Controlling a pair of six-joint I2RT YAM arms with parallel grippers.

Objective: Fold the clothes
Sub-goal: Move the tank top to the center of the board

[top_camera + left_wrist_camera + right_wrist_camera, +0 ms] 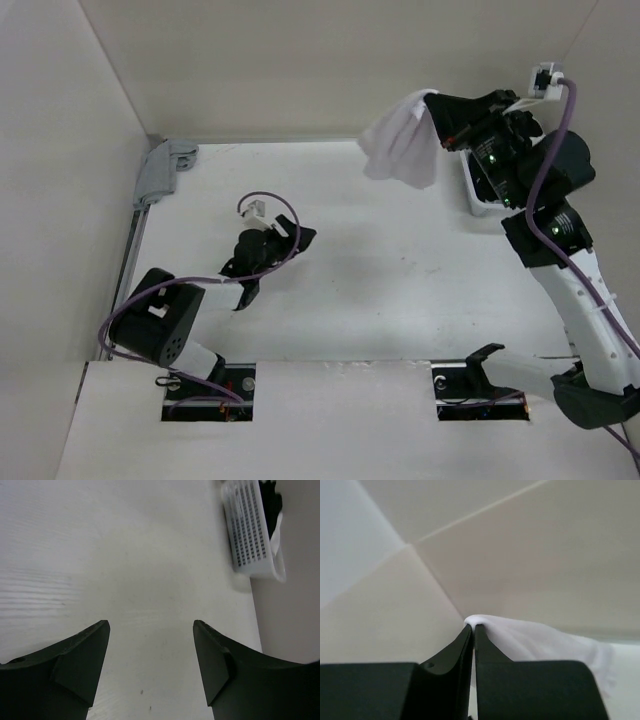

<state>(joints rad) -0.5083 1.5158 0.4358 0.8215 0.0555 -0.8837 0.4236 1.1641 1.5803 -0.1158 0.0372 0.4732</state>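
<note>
Fetching step: the right end effector [431, 98], pinched on the garment [400, 140], holds it aloft near the bench's [400, 300] far right corner; the left end effector [290, 240] gapes empty; next, probably lay it flat mid-bench.

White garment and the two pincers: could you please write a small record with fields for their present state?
garment: white garment, lifted off the table, hanging loose at the far right
right pincer: shut on an edge of the garment
left pincer: open, holding nothing, over bare table
basket: white basket at the table's far right edge
folding: not yet begun
</note>
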